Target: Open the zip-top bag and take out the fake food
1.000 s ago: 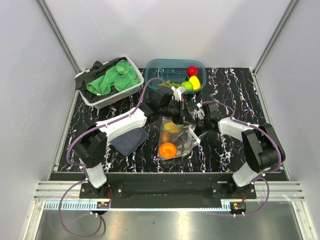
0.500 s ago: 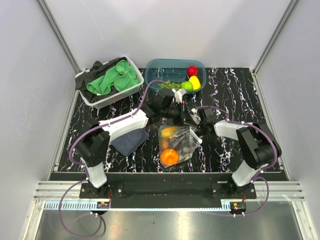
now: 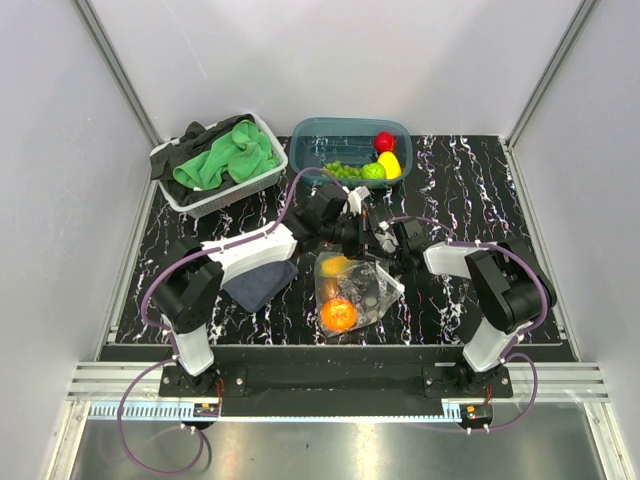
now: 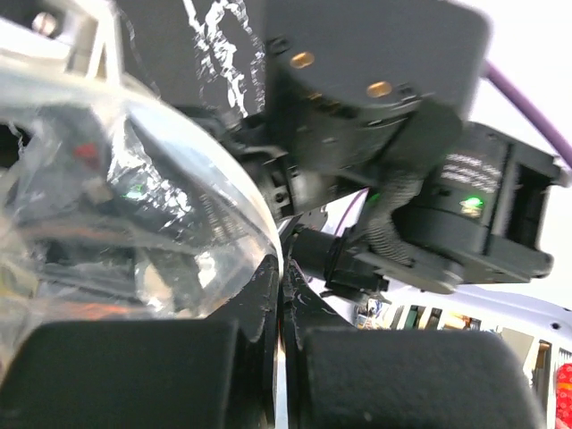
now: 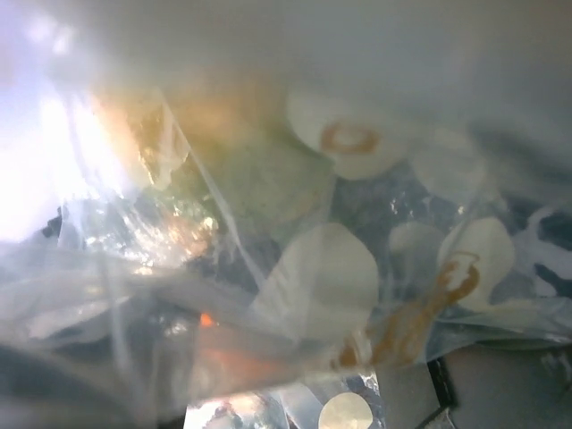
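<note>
The zip-top bag (image 3: 368, 288), clear with white dots, hangs from my left gripper near the table's middle. It holds an orange fruit (image 3: 338, 316), a yellow-orange piece (image 3: 336, 266) and dark pieces (image 3: 373, 297). My left gripper (image 3: 357, 236) is shut on the bag's top edge; in the left wrist view its jaws (image 4: 281, 268) pinch a thin clear strip, with the bag (image 4: 134, 206) bulging to the left. My right gripper (image 3: 388, 241) reaches down into the bag from the right. Dotted plastic (image 5: 322, 277) fills the right wrist view and hides its fingers.
A teal tub (image 3: 308, 140) at the back holds a red fruit (image 3: 384, 141), a yellow one (image 3: 390, 163), a lime (image 3: 374, 171) and grapes (image 3: 343, 170). A white basket (image 3: 268, 132) with green cloth (image 3: 225, 160) stands back left. A dark folded cloth (image 3: 258, 282) lies left of the bag.
Both grippers have drawn back from the tub toward the near side, the left at the bag's top edge, the right lower down inside the bag. The bag and orange have shifted nearer. The grapes now show.
</note>
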